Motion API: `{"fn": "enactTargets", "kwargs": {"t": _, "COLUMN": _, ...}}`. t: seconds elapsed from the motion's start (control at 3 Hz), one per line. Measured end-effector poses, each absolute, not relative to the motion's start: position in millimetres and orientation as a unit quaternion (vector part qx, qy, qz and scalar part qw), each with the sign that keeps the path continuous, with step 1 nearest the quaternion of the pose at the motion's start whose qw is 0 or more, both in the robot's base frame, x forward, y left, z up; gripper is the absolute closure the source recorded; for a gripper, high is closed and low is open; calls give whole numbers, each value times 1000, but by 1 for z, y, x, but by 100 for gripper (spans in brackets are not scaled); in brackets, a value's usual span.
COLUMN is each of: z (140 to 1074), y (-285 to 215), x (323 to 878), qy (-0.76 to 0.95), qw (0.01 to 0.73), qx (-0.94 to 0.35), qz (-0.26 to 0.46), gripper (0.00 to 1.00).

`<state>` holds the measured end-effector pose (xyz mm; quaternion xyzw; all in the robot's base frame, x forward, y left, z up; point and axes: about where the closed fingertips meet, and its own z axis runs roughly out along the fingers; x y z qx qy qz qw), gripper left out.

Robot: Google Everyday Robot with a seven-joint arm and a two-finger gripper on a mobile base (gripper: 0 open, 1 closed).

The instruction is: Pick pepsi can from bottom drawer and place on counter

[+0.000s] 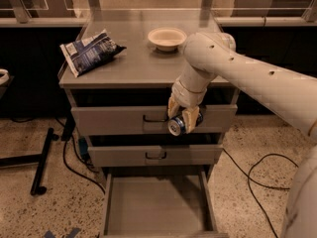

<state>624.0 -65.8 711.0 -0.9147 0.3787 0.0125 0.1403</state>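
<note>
Nearest me, the bottom drawer [156, 207] stands pulled out, its flat grey floor bare as far as I can see. Just behind and above it are the middle drawer [124, 155] and the top drawer [114, 120], both pushed in.

In front of the top drawer, right of its handle, hangs the tool [182, 119], pointing down from the big white arm [237, 78]. Its two fingers are clamped on the pepsi can [175, 127], which lies sideways in the grip with a silver end facing me. The can is in the air, clear of the bottom drawer and just below the level of the bench [133, 68].

I'd judge it a light thing with thin walls, stiff enough but easy to dent if squeezed hard, and smooth enough to slip. The round body is the sensible place to hold it, and that appears to be where the fingers have it.

Further back, on the bench, a blue-and-white snack bag [90, 51] lies at the left. A pale bowl [167, 37] sits towards the far side. The near middle looks like the open spot for setting the can down.
</note>
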Motion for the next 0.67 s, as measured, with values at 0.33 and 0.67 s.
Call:
{"fn": "enactTargets", "kwargs": {"t": 0.33, "z": 702, "y": -65, "x": 625, "qy": 378, "qw": 145, "qx": -914, "qz": 22, "gripper": 100}}
{"fn": "enactTargets", "kwargs": {"t": 0.67, "z": 723, "y": -79, "x": 618, "qy": 385, "qw": 156, "qx": -910, "qz": 9, "gripper": 100}}
